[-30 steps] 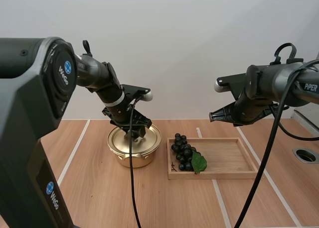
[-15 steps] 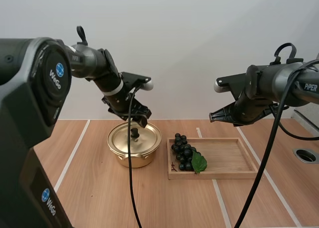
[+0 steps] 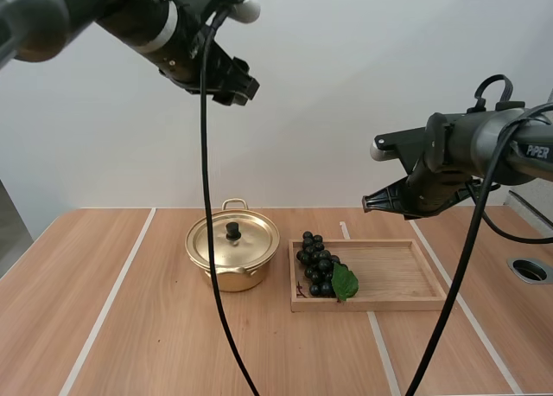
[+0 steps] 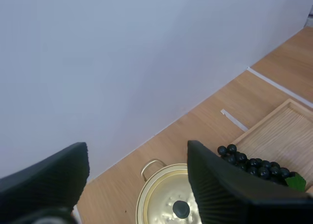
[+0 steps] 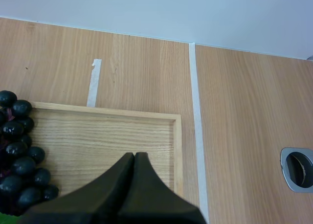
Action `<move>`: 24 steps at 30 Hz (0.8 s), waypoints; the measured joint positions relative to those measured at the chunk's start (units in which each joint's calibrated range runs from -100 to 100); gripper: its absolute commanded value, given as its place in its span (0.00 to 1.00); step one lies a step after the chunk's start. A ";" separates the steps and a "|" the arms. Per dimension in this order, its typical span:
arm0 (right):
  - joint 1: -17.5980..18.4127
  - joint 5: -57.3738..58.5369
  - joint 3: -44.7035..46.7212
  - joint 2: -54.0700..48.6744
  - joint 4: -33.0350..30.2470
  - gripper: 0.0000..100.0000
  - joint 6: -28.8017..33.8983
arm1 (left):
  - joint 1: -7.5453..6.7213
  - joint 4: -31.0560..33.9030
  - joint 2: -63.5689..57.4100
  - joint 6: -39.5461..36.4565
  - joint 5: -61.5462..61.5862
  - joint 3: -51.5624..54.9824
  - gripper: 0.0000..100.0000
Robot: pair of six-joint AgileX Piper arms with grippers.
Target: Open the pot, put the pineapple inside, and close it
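A gold pot [image 3: 233, 256] stands on the table with its lid on, the black knob [image 3: 232, 231] upright. My left gripper [image 3: 238, 89] hangs high above the pot, open and holding nothing. In the left wrist view its fingers stand wide apart [image 4: 137, 153], with the pot [image 4: 161, 199] far below. A bunch of dark grapes [image 3: 318, 265] with a green leaf lies at the left end of the wooden tray [image 3: 397, 275]. My right gripper [image 3: 370, 206] hovers above the tray's far side, shut on nothing. The right wrist view shows its tips together [image 5: 134, 155] over the tray [image 5: 107, 136], the grapes [image 5: 19, 155] off to one side.
White tape lines run across the wooden table. A round metal-rimmed hole [image 3: 529, 270] sits in the tabletop to the right of the tray, also near the tape line in the right wrist view [image 5: 298, 168]. Bare table lies in front of the pot and tray.
My left gripper has risen from the lid's knob to high above the pot. The lid stays on the pot. The right arm has not moved.
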 measured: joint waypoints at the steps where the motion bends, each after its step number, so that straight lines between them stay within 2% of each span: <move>1: 0.00 0.00 0.00 0.00 0.00 0.00 0.00 | 0.00 0.00 -1.78 -0.26 0.15 0.00 0.00; 5: 0.00 -1.03 0.45 -0.91 0.00 0.00 0.00 | 0.07 0.99 -8.41 -2.04 0.83 0.00 0.00; 9: 0.00 -5.95 3.63 -6.73 0.00 0.00 -0.10 | 0.07 5.30 -14.91 -4.42 0.98 -0.16 0.00; 17: 0.00 -28.39 15.67 -30.08 0.00 0.00 -0.10 | 0.07 6.65 -30.08 -7.21 1.12 3.44 0.00; 20: 0.00 -36.29 20.26 -39.73 0.00 0.00 -0.10 | 0.07 6.65 -35.68 -7.62 0.69 8.94 0.00; 24: 0.00 -40.00 23.75 -48.55 0.37 0.00 -0.10 | 0.48 7.42 -42.37 -7.89 -0.05 18.79 0.00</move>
